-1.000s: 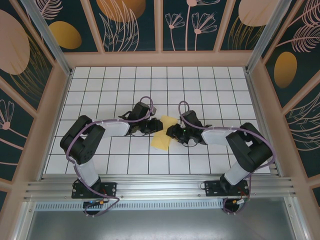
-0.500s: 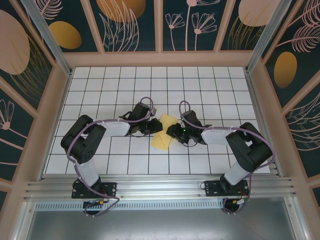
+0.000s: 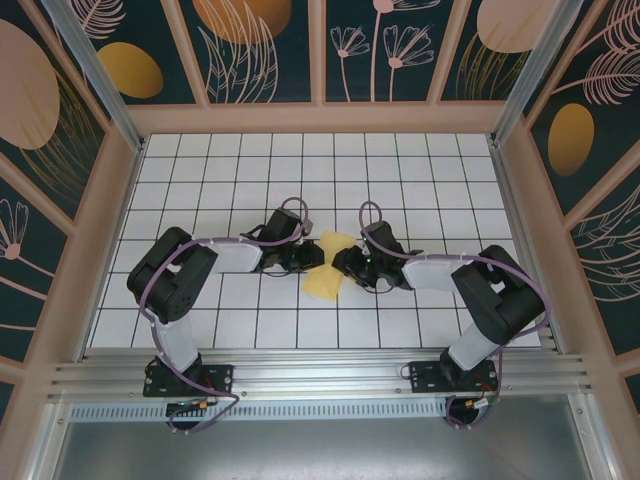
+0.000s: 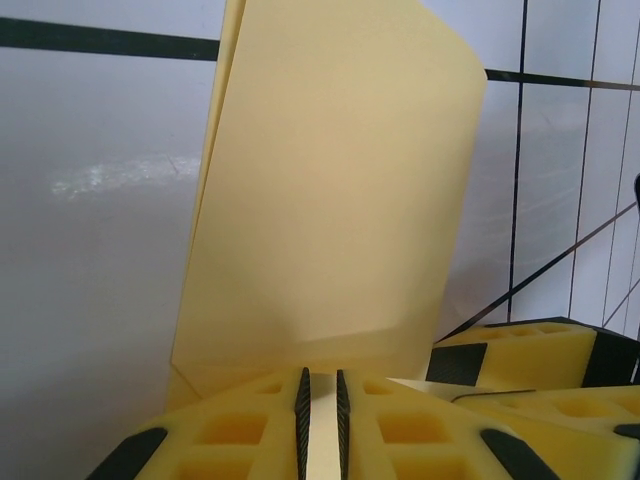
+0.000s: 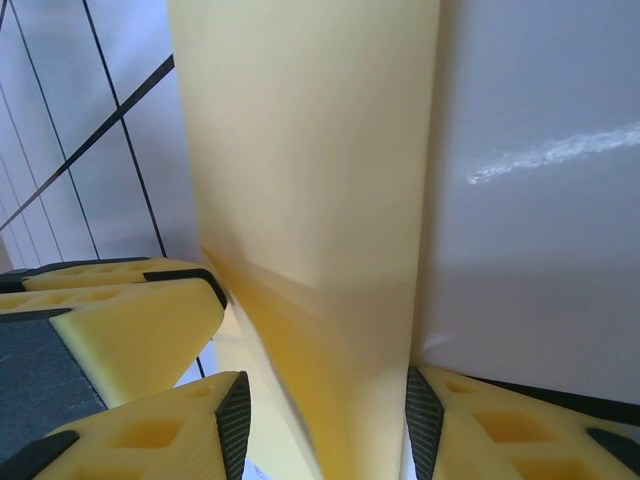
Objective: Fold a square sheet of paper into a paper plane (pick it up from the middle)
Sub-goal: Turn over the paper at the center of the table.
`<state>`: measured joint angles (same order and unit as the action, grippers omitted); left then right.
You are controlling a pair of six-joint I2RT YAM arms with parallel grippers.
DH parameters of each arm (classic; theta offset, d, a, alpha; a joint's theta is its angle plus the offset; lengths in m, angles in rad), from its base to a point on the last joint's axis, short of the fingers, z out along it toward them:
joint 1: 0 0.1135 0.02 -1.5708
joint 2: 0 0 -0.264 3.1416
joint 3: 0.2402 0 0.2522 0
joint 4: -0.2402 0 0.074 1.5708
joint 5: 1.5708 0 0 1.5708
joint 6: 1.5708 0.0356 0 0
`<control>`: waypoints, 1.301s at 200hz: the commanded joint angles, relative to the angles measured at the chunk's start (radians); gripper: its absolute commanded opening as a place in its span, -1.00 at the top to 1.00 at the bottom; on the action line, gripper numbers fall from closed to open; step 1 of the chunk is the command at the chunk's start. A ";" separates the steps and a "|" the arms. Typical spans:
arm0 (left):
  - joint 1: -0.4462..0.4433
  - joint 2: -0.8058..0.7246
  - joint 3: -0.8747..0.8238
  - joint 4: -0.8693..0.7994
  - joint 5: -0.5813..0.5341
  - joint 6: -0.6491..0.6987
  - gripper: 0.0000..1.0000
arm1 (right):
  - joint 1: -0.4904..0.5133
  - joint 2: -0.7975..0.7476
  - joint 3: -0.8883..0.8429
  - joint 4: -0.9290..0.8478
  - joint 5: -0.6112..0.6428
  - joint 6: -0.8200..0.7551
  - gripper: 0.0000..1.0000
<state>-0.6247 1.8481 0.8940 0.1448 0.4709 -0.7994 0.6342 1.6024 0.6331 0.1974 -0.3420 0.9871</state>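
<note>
The square sheet of paper point(image 3: 325, 283) is yellow, partly folded, and lies on the white grid table point(image 3: 220, 180) between the two grippers. My left gripper point(image 3: 312, 256) meets it from the left. In the left wrist view its jaws point(image 4: 320, 375) are slightly apart at a thin edge of the sheet point(image 4: 330, 200), which rises ahead of them. My right gripper point(image 3: 343, 264) is at the sheet's right side. Its jaws point(image 5: 328, 400) stand apart around a creased ridge of the paper point(image 5: 310, 150). The right pad point(image 5: 420, 425) is against it and the left pad point(image 5: 236, 425) is just clear.
Each wrist view catches the other gripper's yellow fingers close by point(image 4: 520, 345) point(image 5: 130, 320). Wooden frame walls point(image 3: 100, 220) enclose the table on three sides. An aluminium rail point(image 3: 320, 375) runs along the near edge by the arm bases.
The right jaws have spread a little wider around the paper. The left gripper stays slightly open at the sheet, and the paper has hardly moved.
</note>
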 commanded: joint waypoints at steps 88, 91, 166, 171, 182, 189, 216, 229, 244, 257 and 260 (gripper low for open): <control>-0.002 0.028 0.000 -0.026 -0.014 0.028 0.62 | 0.010 0.022 -0.058 0.154 -0.066 0.024 0.09; -0.001 0.027 0.001 -0.025 -0.014 0.028 0.62 | 0.009 0.023 -0.060 0.161 -0.068 0.023 0.09; -0.002 0.008 -0.004 -0.018 -0.021 0.012 0.62 | 0.010 0.054 -0.132 0.352 -0.109 0.004 0.37; -0.002 0.006 -0.006 -0.019 -0.023 0.011 0.63 | 0.009 0.053 -0.133 0.355 -0.108 0.003 0.39; -0.001 0.002 -0.007 -0.018 -0.025 0.010 0.62 | 0.011 0.048 -0.142 0.368 -0.096 0.006 0.44; -0.003 -0.001 -0.008 -0.017 -0.026 0.006 0.62 | 0.010 0.045 -0.147 0.381 -0.095 0.004 0.46; -0.001 -0.029 -0.013 -0.012 -0.027 -0.008 0.61 | 0.011 0.042 -0.147 0.372 -0.088 -0.013 0.67; -0.002 -0.047 -0.012 0.003 -0.002 -0.027 0.60 | 0.010 0.034 -0.147 0.364 -0.086 -0.013 0.70; -0.001 -0.081 -0.012 0.012 -0.005 -0.047 0.57 | 0.009 0.015 -0.140 0.346 -0.084 -0.014 0.86; -0.001 -0.122 -0.004 -0.013 -0.032 -0.046 0.51 | 0.010 -0.007 -0.128 0.320 -0.083 -0.021 0.89; -0.001 -0.127 -0.003 -0.019 -0.039 -0.047 0.50 | 0.010 -0.013 -0.121 0.305 -0.080 -0.025 0.89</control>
<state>-0.6247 1.8095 0.8864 0.1444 0.4618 -0.8227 0.6376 1.6379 0.4946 0.5255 -0.4274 0.9882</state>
